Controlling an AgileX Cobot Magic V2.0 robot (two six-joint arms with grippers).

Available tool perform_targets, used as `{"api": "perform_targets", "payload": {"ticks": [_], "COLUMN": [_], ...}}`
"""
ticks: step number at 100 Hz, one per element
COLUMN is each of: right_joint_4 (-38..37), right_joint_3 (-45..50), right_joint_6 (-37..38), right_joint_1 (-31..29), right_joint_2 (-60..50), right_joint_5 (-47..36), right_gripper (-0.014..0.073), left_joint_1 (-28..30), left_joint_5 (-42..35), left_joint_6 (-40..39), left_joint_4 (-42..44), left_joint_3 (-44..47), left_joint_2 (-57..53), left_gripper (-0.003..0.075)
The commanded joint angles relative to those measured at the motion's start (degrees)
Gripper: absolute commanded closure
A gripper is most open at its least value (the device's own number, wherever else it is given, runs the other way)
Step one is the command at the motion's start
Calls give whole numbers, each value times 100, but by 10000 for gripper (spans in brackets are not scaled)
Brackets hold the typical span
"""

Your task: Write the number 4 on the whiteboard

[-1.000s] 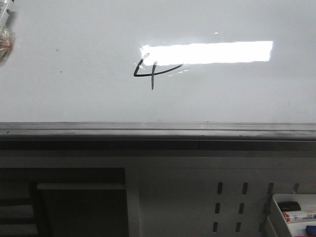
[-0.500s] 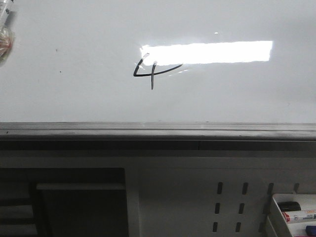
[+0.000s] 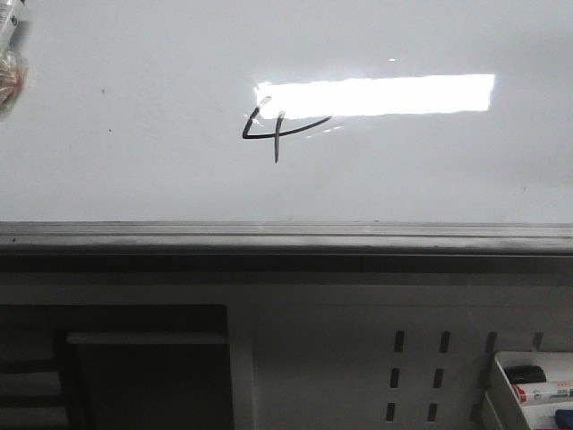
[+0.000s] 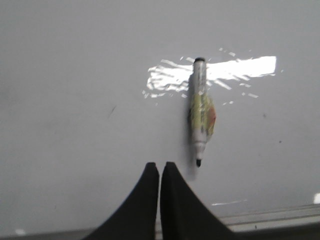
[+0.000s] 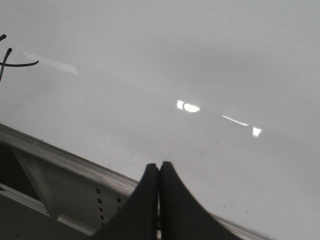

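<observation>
The number 4 [image 3: 273,130] stands in thin black lines on the whiteboard [image 3: 403,170], just left of a bright light reflection. One edge of the digit [image 5: 10,62] also shows in the right wrist view. A marker [image 4: 201,112] with a yellowish wrap lies against the whiteboard [image 4: 75,100], tip uncapped, apart from my left gripper [image 4: 159,166]. That gripper is shut with nothing between its fingers. My right gripper [image 5: 159,166] is shut and empty too, over the board's lower edge. Neither gripper shows in the front view.
A grey metal rail [image 3: 286,237] runs along the whiteboard's lower edge. Below it is a grey perforated panel [image 3: 358,349] with slots, and a white tray [image 3: 494,394] holding markers at the lower right. A yellowish object [image 3: 7,67] shows at the top left edge.
The yellowish object at the top left edge of the front view has stayed in place. The digit and the board look the same.
</observation>
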Motion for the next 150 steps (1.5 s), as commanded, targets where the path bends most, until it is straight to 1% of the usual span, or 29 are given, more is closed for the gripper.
{"api": "perform_targets", "payload": {"ticks": [1, 12, 16, 34, 92, 101, 108, 113, 124, 134, 137, 150], "right_joint_4": [-12, -12, -12, -12, -12, -12, -12, 42, 671, 857, 857, 857], "right_joint_3": [-148, -148, -148, -148, -148, -129, -28, 146, 822, 1520, 1770, 2547], "right_joint_6": [3, 3, 3, 3, 3, 3, 3, 3, 3, 3, 3, 3], "right_joint_1": [-35, -35, -35, -35, -35, -23, -149, -326, -958, -1414, -1503, -1543], "right_joint_2": [46, 46, 46, 55, 55, -125, -429, -697, -1393, -1974, -2160, -2697], "right_joint_5": [-393, -393, -393, -398, -398, -397, -413, -672, -1395, -2330, -2627, -3325], "right_gripper": [664, 664, 664, 664, 664, 664, 664, 664, 664, 664, 664, 664], "left_joint_1": [203, 302, 289, 155, 157, 157, 157, 157, 157, 157, 157, 157], "left_joint_5": [-579, -937, -635, -745, -745, -745, -745, -745, -745, -745, -745, -745], "left_joint_6": [-34, -34, -34, -34, -34, -34, -34, -34, -34, -34, -34, -34], "left_joint_4": [-436, -501, -501, -501, -501, -501, -501, -501, -501, -501, -501, -501], "left_joint_3": [165, 523, 487, 501, 501, 501, 501, 501, 501, 501, 501, 501], "left_joint_2": [-170, -459, -658, -641, -641, -641, -641, -641, -641, -641, -641, -641], "left_gripper": [741, 741, 741, 741, 741, 741, 741, 741, 741, 741, 741, 741]}}
